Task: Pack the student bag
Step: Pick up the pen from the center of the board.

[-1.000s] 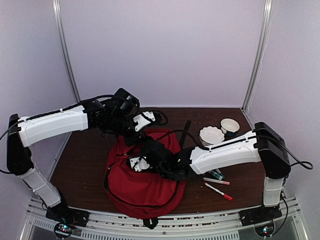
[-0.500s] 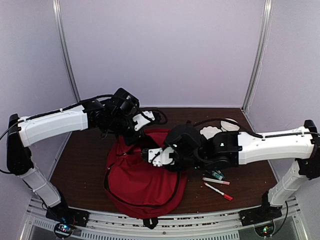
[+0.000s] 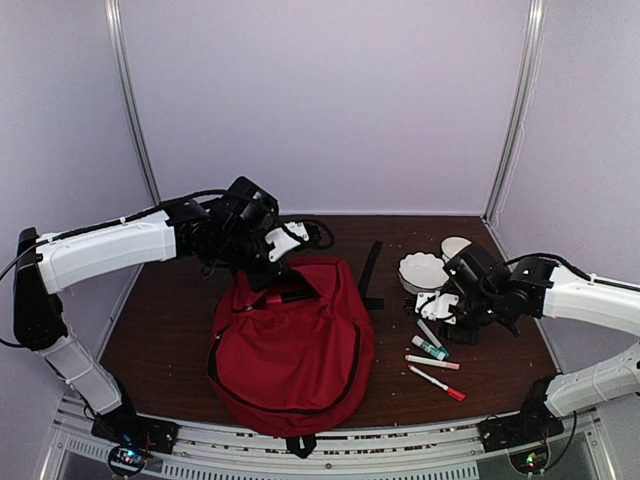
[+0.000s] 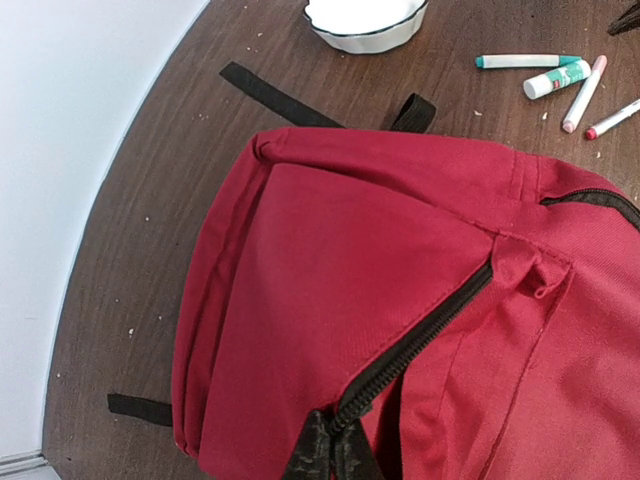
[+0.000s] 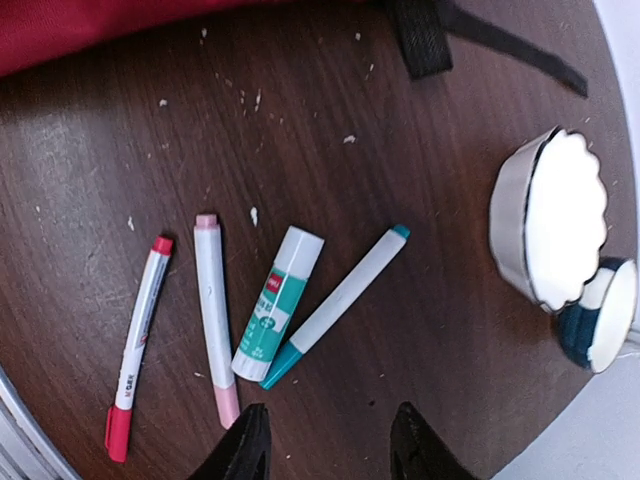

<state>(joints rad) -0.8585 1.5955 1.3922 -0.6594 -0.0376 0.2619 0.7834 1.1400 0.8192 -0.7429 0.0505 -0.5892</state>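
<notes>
My left gripper [image 4: 325, 455] is pinched shut on the zipper [image 4: 420, 340] of the student bag [image 3: 290, 340], mid bench [image 3: 160, 330]. My right gripper [image 5: 325, 440], jaws apart and empty, hovers at the bag's three o'clock. I'd centre on the teal pen [image 5: 340, 300], clear of the glue stick [image 5: 277, 303].

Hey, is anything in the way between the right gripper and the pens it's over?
Nothing visible. The right gripper hangs open above the teal pen and glue stick, which lie flat on the table; the bowl and bag sit off to the sides.
</notes>
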